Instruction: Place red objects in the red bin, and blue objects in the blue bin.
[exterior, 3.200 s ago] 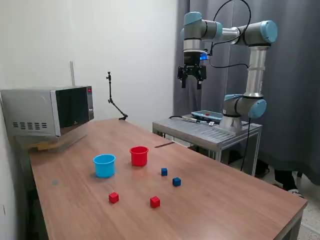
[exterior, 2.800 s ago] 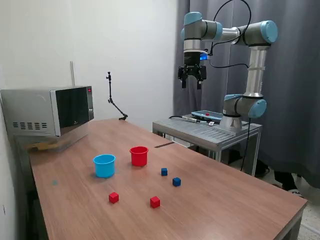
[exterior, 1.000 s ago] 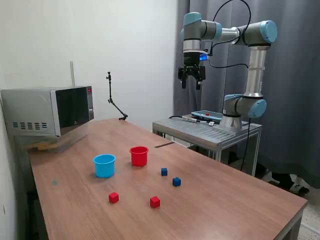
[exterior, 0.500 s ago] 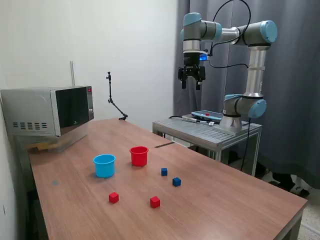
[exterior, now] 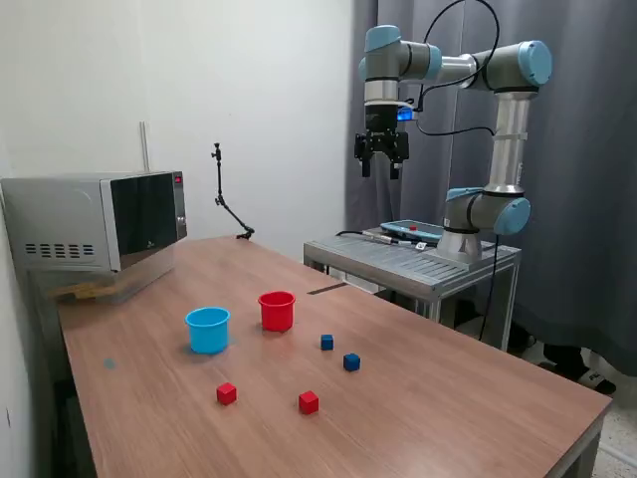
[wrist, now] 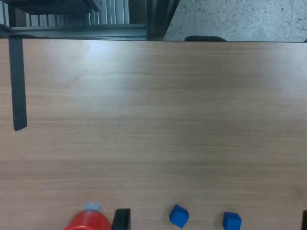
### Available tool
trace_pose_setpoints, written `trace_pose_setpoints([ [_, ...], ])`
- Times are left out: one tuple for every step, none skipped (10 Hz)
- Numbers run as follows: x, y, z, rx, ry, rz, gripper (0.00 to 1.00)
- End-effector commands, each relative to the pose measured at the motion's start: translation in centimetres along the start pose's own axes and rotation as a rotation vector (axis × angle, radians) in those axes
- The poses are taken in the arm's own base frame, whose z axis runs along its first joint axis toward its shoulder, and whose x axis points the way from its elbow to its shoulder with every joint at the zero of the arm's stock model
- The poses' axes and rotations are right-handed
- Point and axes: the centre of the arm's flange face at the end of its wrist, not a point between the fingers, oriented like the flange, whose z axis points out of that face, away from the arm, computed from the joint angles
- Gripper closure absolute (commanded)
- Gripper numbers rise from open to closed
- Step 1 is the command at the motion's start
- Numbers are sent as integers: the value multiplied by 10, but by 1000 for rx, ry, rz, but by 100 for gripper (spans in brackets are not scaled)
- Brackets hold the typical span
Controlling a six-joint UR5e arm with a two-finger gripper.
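On the wooden table [exterior: 448, 408] stand the light blue bin [exterior: 208, 330] and, to the exterior view's right of it, the red bin [exterior: 277, 311]. Two dark blue cubes [exterior: 326, 342] [exterior: 351, 361] lie near the red bin. Two red cubes [exterior: 227, 393] [exterior: 309, 401] lie closer to the table's front. My gripper [exterior: 380, 171] hangs high above the table's far side, open and holding nothing. The wrist view looks down on the table, with the red bin's rim [wrist: 88, 221], both blue cubes [wrist: 179, 215] [wrist: 231, 221] and two black fingertips [wrist: 122, 219] at its edge.
A microwave [exterior: 95, 234] sits at the table's far corner on the exterior view's left. Behind it a thin black jointed stand [exterior: 224, 199] rises from the table. The arm's metal base stand [exterior: 413, 261] adjoins the far edge. A dark tape strip [wrist: 17, 86] lies on the wood.
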Motion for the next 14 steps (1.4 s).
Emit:
trace_pose_setpoints([
  [0,0,-1,-1,0,0,0],
  [0,0,0,0,0,0,0],
  [0,1,0,0,0,0,0],
  [0,1,-1,-1,0,0,0],
  [0,1,-1,-3,0,0,0],
  [0,1,-1,-3,0,0,0],
  [0,1,-1,-1,0,0,0],
  [0,2,-3,-6,2,1,0],
  [0,4,-1,-2,9,3,0],
  [-1,9,13,23,14,7,0],
  [-3,17,26,45,14,57,0],
  [-5,25,37,64,14,113,0],
  [-6,35,43,43,12,150,0],
  [-7,43,48,29,10,197,0],
])
